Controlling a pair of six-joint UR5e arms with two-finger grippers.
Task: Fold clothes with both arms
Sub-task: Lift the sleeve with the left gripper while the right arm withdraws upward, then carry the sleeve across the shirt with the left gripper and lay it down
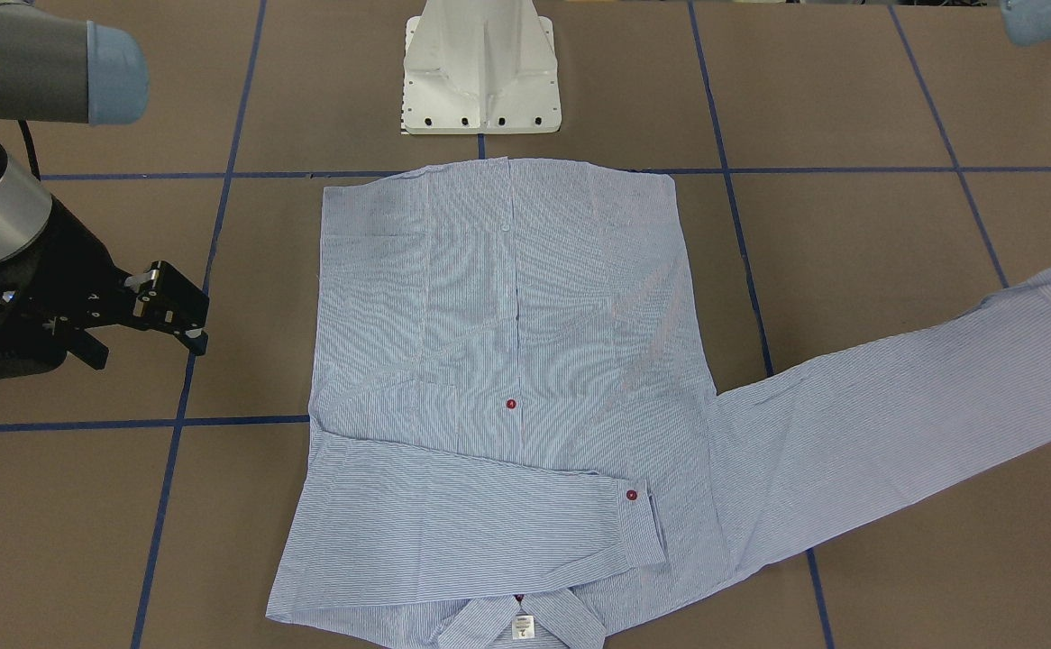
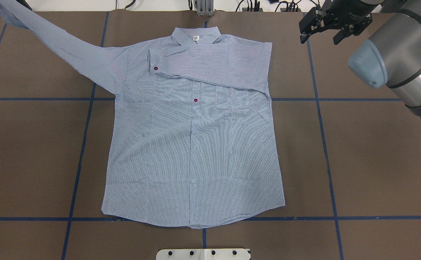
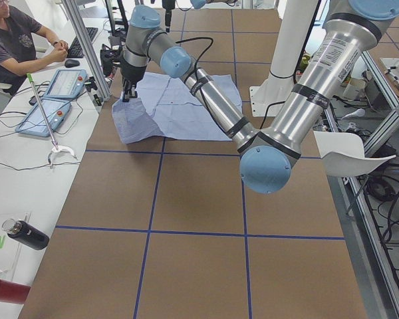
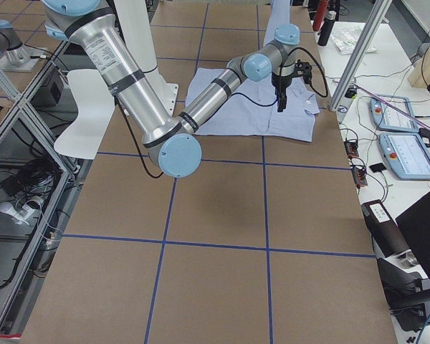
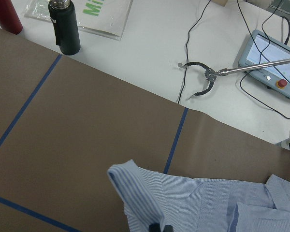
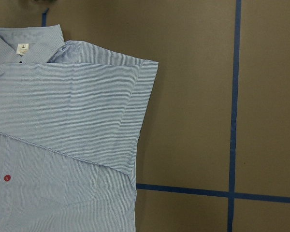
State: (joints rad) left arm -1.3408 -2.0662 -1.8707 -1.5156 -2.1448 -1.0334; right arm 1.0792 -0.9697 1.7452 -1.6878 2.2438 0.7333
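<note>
The shirt sleeve (image 5: 140, 191) hangs nearest; black bottle (image 5: 67, 29), grabber tool (image 5: 210, 73) beyond.

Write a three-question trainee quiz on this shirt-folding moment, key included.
1. True or false: the right gripper holds the shirt.
2. The folded sleeve has a cuff button coloured: A) white B) red C) black
3. Fill in: the left gripper is shut on the shirt's outstretched ____.
Key: 1 false, it is open, beside the shirt; 2 B; 3 sleeve.
</note>
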